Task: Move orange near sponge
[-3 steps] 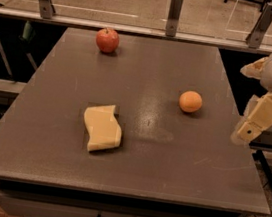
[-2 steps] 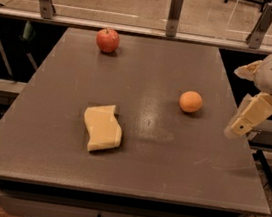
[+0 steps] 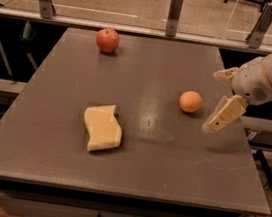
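The orange (image 3: 191,101) sits on the dark table, right of centre. The pale yellow wavy sponge (image 3: 102,127) lies flat on the table left of centre, well apart from the orange. My gripper (image 3: 211,102) hangs above the table's right side, just right of the orange and not touching it. It is open and empty, with one finger (image 3: 225,74) pointing left and the other finger (image 3: 225,114) angled down.
A red apple (image 3: 107,40) stands near the table's far edge, left of centre. The table (image 3: 168,165) ends close behind my arm on the right. A rail with metal posts (image 3: 175,11) runs behind the far edge.
My gripper has moved left from beyond the table's right edge to just beside the orange. The orange, sponge and apple have not moved.
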`<state>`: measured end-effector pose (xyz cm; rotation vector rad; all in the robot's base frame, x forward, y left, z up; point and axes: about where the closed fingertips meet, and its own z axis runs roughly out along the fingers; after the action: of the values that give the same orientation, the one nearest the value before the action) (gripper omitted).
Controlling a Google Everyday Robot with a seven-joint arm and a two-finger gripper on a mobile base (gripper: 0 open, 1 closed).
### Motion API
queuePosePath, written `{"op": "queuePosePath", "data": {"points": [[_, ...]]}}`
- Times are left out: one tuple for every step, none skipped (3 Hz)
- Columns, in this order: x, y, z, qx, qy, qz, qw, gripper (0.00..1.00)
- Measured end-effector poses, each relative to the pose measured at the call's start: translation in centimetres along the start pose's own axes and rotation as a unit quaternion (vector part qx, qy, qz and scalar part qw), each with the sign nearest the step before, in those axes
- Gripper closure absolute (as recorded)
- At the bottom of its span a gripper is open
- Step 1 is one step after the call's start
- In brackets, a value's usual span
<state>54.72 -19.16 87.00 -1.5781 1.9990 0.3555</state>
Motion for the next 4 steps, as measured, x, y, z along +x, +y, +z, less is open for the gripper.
{"op": "queuePosePath", "data": {"points": [[-0.4,-0.4,3.0,-0.016,-0.022,0.008,0.9996,0.0],[-1.4,-0.5,5.2,-0.029,-0.038,0.014,0.9988,0.18],[-2.3,-0.6,5.6,-0.035,-0.047,0.02,0.9981,0.39],[-4.0,-0.4,4.5,-0.037,-0.06,0.017,0.9974,0.63]]}}
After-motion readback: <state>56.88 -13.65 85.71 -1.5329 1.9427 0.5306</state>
